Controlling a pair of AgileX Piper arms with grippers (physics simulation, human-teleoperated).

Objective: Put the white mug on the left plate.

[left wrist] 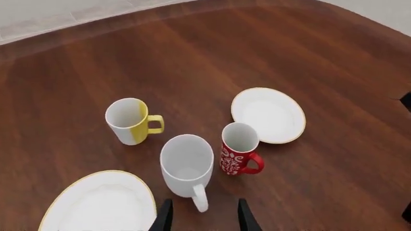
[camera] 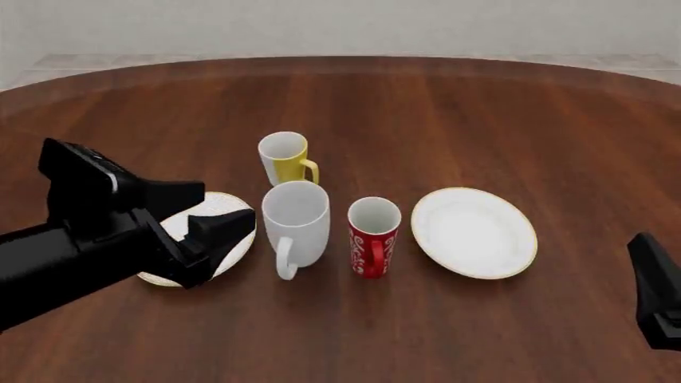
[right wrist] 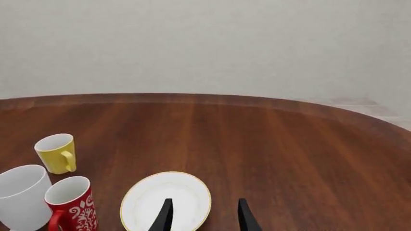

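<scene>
The white mug (camera: pixel 295 222) stands upright in the middle of the table, its handle (camera: pixel 285 263) turned toward the near edge. The left plate (camera: pixel 228 249) lies just left of it, partly hidden under my left gripper (camera: pixel 228 201), which hovers open above the plate and holds nothing. In the left wrist view the white mug (left wrist: pixel 186 163) is right ahead of the open left gripper (left wrist: pixel 204 219), its handle close to the gap, with the left plate (left wrist: pixel 96 202) beside it. My right gripper (right wrist: pixel 202 216) is open and empty, low at the table's near right (camera: pixel 651 279).
A yellow-and-white mug (camera: pixel 285 157) stands behind the white mug. A red patterned mug (camera: pixel 372 237) stands close on its right. The twin plate (camera: pixel 474 231) lies further right, low in the right gripper's view (right wrist: pixel 165 199). The round wooden table (camera: pixel 447 112) stretches away behind them.
</scene>
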